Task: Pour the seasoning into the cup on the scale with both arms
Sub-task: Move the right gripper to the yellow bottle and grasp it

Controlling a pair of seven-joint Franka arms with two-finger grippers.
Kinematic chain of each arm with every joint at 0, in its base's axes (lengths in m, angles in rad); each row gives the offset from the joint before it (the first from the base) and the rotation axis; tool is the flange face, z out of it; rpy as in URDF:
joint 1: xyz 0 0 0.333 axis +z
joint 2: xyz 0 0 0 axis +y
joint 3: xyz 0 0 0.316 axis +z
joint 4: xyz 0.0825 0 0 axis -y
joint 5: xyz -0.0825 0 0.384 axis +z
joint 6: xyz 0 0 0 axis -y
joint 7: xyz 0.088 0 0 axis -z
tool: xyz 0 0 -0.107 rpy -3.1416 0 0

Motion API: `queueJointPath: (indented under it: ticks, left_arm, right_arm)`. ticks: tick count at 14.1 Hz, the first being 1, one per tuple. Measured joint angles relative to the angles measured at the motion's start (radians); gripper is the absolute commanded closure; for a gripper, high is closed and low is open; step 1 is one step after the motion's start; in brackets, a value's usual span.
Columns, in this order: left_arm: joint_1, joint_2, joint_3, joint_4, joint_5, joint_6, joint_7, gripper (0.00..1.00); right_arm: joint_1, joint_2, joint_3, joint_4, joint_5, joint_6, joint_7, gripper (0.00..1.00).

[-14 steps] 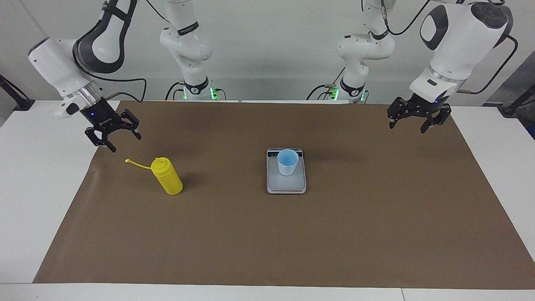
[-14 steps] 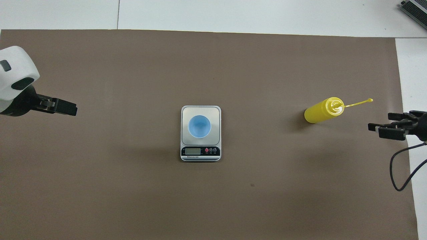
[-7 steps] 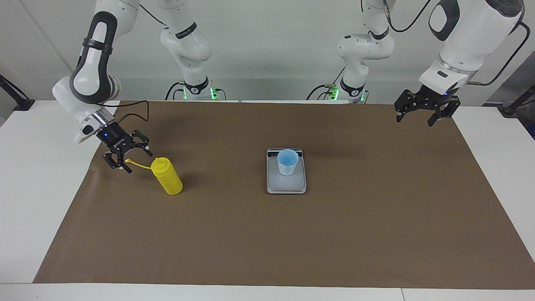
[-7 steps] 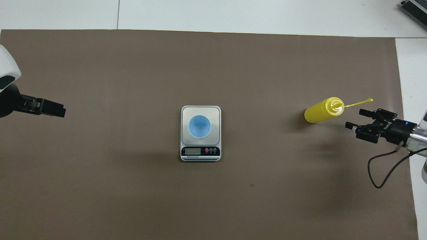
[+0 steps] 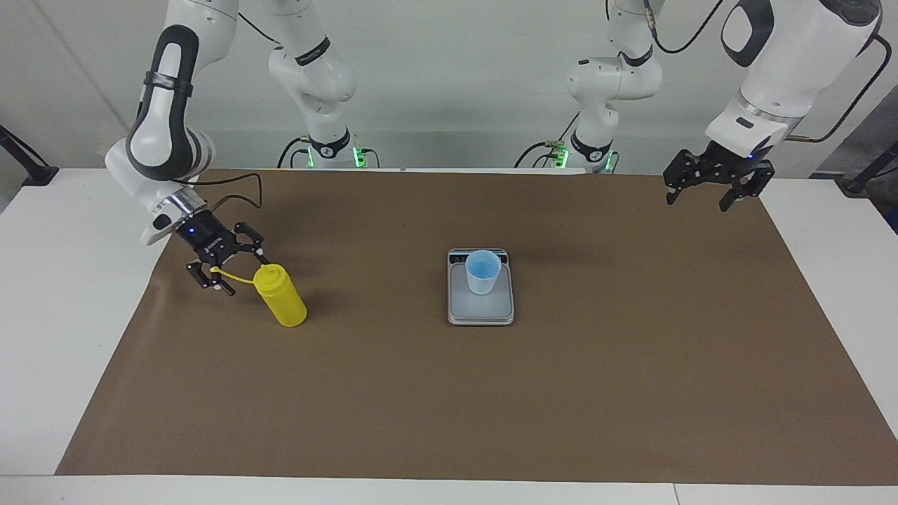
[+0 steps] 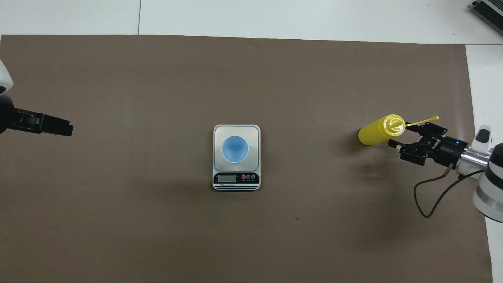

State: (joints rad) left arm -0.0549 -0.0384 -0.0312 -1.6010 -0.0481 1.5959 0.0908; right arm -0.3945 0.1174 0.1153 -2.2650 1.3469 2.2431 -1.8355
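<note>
Jaws: both pairs apart, empty | surface: brown mat | room: pale wall

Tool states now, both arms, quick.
Right tool: open, empty, around the cap strap beside the seasoning bottle.
Left tool: open, empty, waiting over the mat's side.

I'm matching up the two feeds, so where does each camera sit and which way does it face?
Facing view: high across the table, looking back at the robots; both whole arms show, the right gripper open beside the yellow bottle, the left gripper open, waiting over the mat's side.
Overhead view: high above the robots' end, looking steeply down; only the grippers and wrists show.
Shared: the blue cup on the scale, and the bottle, half a turn apart.
</note>
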Motion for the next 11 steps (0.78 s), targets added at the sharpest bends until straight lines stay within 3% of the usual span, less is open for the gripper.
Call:
queueJointPath:
  ticks: [3,11]
  left_arm:
    - [0.0,0.0,-0.002,-0.001,-0.002,-0.004,-0.033,0.0]
    - [0.0,0.0,-0.003,-0.002,0.004,-0.006,-0.027,0.0]
  right_arm:
    - [0.05,0.029,0.004,0.0,0.094,0.013,-0.102,0.0]
    - [0.066,0.047,0.005,0.005,0.114,0.022,-0.13,0.0]
